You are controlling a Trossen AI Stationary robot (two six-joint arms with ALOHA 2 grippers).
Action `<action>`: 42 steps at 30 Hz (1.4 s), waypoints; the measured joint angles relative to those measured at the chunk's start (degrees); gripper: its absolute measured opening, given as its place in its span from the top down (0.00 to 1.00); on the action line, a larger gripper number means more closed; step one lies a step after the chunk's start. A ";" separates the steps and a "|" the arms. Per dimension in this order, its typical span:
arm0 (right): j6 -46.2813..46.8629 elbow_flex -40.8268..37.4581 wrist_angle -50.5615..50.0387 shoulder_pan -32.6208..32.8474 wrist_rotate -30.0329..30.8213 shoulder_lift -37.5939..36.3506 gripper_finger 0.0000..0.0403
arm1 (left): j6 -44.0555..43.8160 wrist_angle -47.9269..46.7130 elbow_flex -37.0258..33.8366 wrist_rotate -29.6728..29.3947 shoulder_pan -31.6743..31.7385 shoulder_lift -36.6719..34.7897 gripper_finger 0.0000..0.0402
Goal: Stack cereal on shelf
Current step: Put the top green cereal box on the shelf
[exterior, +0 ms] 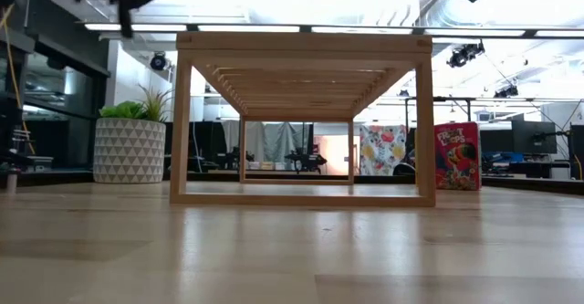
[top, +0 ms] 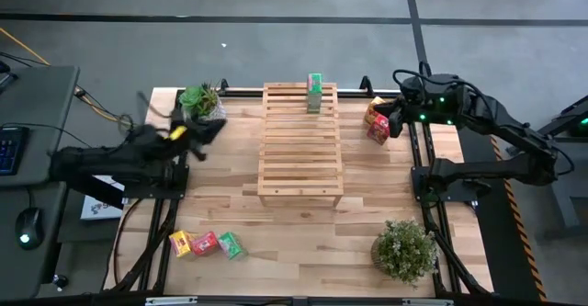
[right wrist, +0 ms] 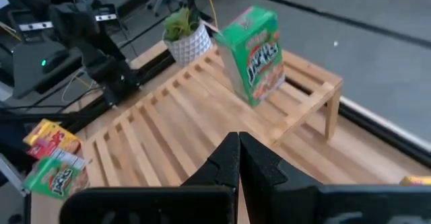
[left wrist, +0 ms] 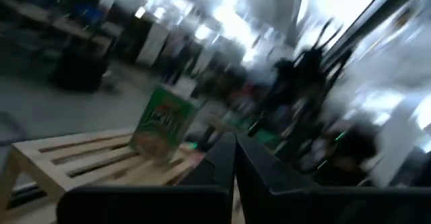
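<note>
The slatted wooden shelf [top: 301, 145] stands mid-table. One green cereal box [top: 315, 93] stands upright on its far end, also seen in the left wrist view [left wrist: 161, 123] and the right wrist view [right wrist: 256, 54]. A pink-red box [top: 378, 128] and a yellow box [top: 374, 107] stand on the table at the far right. My right gripper [top: 393, 119] hovers just beside them, shut [right wrist: 239, 150] and empty. Yellow [top: 180, 243], pink-red [top: 204, 243] and green [top: 230, 245] boxes lie near the left front edge. My left gripper [top: 209, 130] hangs blurred left of the shelf, shut [left wrist: 234, 153] and empty.
A potted plant in a patterned white pot [top: 200, 100] stands at the far left corner, close to my left gripper. A bushy plant [top: 404, 248] sits at the near right. The shelf's slats [right wrist: 168, 126] are bare apart from the green box. Open tabletop [top: 303, 242] lies in front of the shelf.
</note>
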 joint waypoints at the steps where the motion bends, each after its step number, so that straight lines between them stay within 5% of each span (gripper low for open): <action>1: -0.38 0.00 0.50 0.00 -0.01 0.23 1.00 | 0.97 -1.60 3.14 -0.22 0.53 4.04 0.99; 4: -1.41 0.00 1.21 0.00 -0.03 0.81 1.00 | 4.25 -7.11 12.02 0.92 3.86 14.88 0.99; 12: -2.49 -0.02 1.18 0.00 -0.58 1.16 1.00 | 5.52 -15.06 29.69 21.72 17.07 39.39 0.99; 20: -2.75 -0.02 1.18 0.00 -0.61 1.16 1.00 | 6.63 -15.36 40.21 27.76 21.55 56.28 1.00; 27: -2.75 -0.02 1.17 0.00 -0.67 1.16 1.00 | 7.53 -15.31 43.96 25.01 22.25 64.70 1.00; 42: -2.62 -0.02 1.17 0.00 -0.52 1.16 1.00 | 6.15 -10.71 44.62 25.31 22.10 71.21 1.00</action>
